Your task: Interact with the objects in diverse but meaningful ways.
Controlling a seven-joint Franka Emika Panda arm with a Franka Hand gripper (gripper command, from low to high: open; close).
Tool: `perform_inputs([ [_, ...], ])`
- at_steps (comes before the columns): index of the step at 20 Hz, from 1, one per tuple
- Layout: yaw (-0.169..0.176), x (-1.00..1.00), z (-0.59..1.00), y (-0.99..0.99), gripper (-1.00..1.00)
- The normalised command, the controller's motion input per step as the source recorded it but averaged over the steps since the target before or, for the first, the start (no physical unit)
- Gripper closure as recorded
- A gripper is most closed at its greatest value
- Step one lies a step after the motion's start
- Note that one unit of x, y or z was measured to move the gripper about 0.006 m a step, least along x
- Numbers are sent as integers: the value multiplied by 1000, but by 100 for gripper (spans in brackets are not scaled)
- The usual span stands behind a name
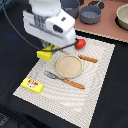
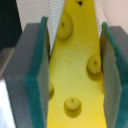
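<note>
While the arm [image 1: 47,22] hangs over the mat's [image 1: 100,75] far-left corner, the hand [image 2: 75,75] sits with the cheese [image 2: 75,60] between its two teal-padded fingers [image 2: 37,85]. Wrist view: pads are right alongside the wedge's flanks, gap only as wide as the cheese; can't tell whether they actually press on it or whether it's lifted. Exterior view: only a yellow bit of the cheese [image 1: 45,55] shows below the arm, at the mat's far-left corner. Red fruit [image 1: 80,43] is just beside the arm, near the mat's far edge. Plate [image 1: 68,66] is mid-mat, knife [image 1: 88,59] beside it toward the far-right side, fork [image 1: 65,80] on its near side. Yellow box [image 1: 32,85] lies at the mat's near-left corner. Grey pot [image 1: 91,14] stands off the mat, toward the worktop's far edge.
</note>
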Motion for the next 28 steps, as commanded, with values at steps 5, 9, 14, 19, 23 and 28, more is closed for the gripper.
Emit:
perform_inputs([
  [5, 0, 1000, 537, 0, 100],
  [9, 0, 1000, 354, 0, 100],
  [14, 0, 1000, -24, 0, 100],
  [19, 0, 740, -350, 0, 100],
  [23, 0, 272, -141, -36, 100],
  [28, 7, 46, -7, -3, 100],
])
